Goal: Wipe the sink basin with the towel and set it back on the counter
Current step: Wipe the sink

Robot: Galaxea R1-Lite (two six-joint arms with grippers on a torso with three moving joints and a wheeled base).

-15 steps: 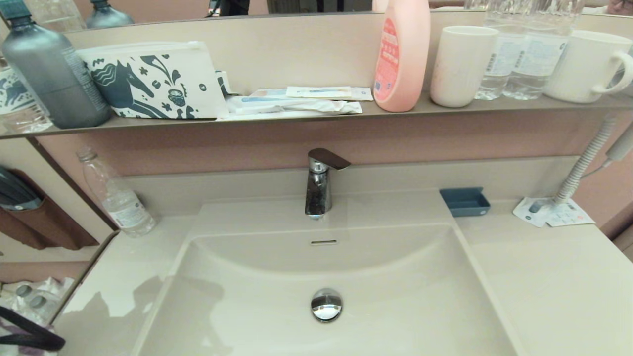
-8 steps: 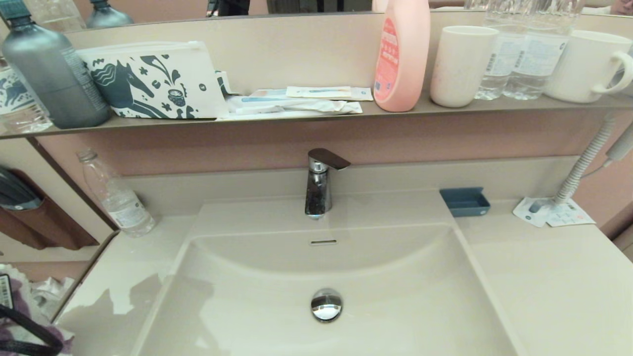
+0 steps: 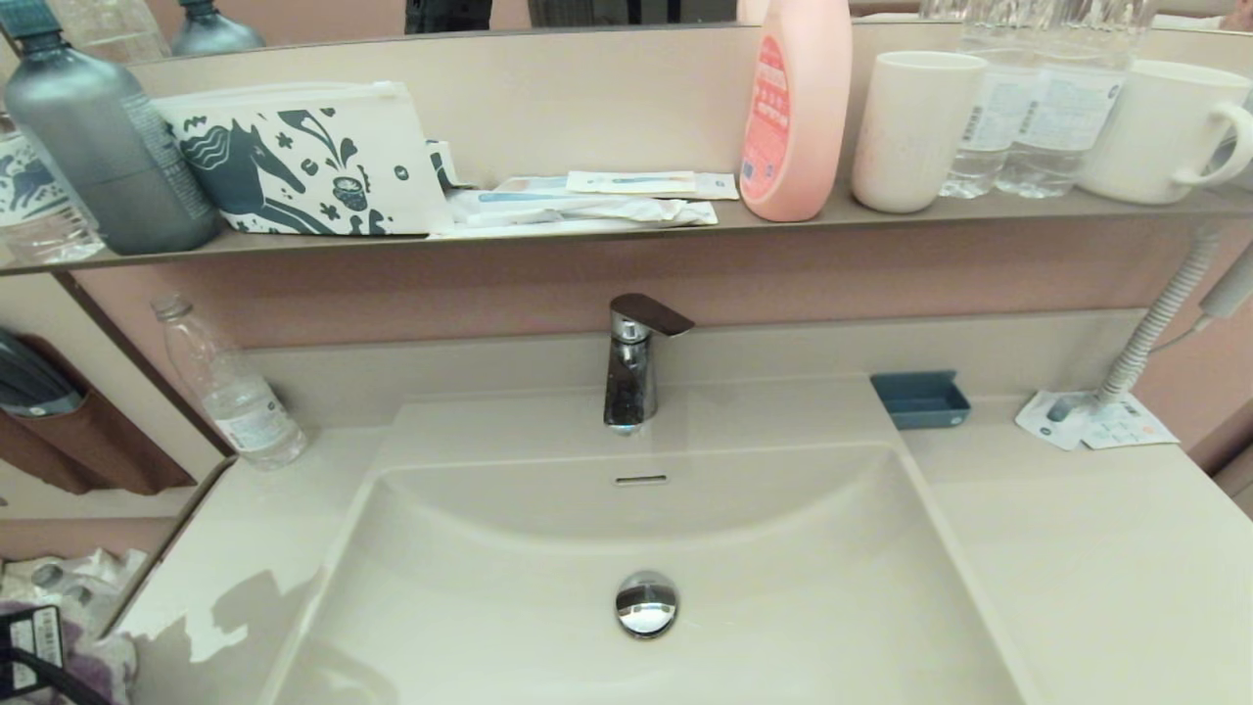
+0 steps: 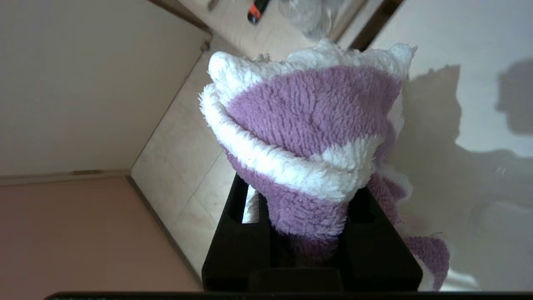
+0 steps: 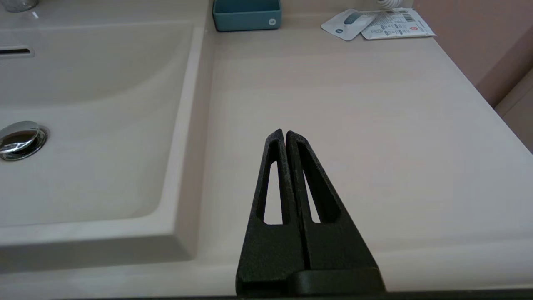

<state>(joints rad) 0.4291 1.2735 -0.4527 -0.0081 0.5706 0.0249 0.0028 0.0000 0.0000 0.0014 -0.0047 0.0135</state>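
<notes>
The purple-and-white striped towel [image 4: 308, 125] is bunched between the black fingers of my left gripper [image 4: 304, 200], which is shut on it. This gripper hangs at the counter's left edge, with floor tiles on one side and beige counter [image 4: 458, 50] on the other. In the head view only a bit of towel [image 3: 98, 668] and the arm's label show at the lower left corner. The sink basin [image 3: 783, 578] lies in the middle with its chrome drain plug [image 3: 646, 604] and overflow slot [image 3: 641, 480]. My right gripper [image 5: 285, 133] is shut and empty over the counter [image 5: 354, 104] right of the basin.
A chrome faucet [image 3: 631, 362] stands behind the basin. A clear water bottle [image 3: 230, 392] is at the counter's back left, a blue tray [image 3: 920, 399] and paper sachets [image 3: 1091, 421] at the back right. The shelf above [image 3: 587, 233] holds a horse-print pouch [image 3: 303, 162], a pink bottle [image 3: 795, 108] and cups.
At the lower left corner my left arm with the towel has shifted, and its dark reflection on the counter and basin wall has shrunk toward the front edge. The basin area looks unchanged.
</notes>
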